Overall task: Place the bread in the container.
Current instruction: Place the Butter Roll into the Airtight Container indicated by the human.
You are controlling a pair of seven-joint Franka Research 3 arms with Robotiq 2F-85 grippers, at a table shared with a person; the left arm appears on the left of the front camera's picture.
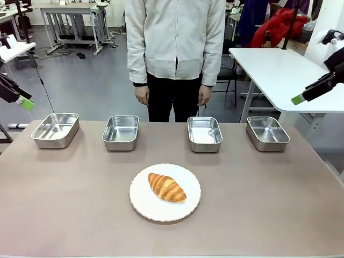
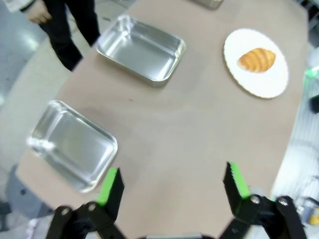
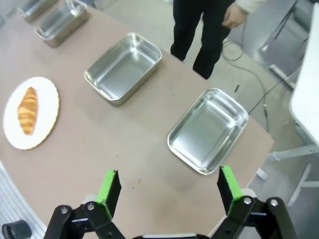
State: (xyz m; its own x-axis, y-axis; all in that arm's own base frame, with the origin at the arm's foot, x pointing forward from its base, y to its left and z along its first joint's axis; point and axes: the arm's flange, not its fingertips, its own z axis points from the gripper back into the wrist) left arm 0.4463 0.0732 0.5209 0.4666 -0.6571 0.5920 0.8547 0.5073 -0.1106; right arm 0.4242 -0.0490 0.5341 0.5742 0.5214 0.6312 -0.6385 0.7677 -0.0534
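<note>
The bread (image 1: 167, 187) lies on the white plate (image 1: 144, 208) at mid-table, untouched. The left gripper (image 2: 172, 174) and right gripper (image 3: 168, 174) are spread wide and empty, well apart from it. Risks: four look-alike steel pans (image 1: 205, 147) invite a wrong drop, and an off-centre pinch may crush the bread or let it slip.

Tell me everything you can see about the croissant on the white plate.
The croissant is golden-brown and ridged, a whole crescent with tapered ends and a baked-looking crust. It lies flat near the middle of the round white plate, slanting from far left to near right in the front view. Only the plate touches it, and the plate is clearly the larger.
</note>
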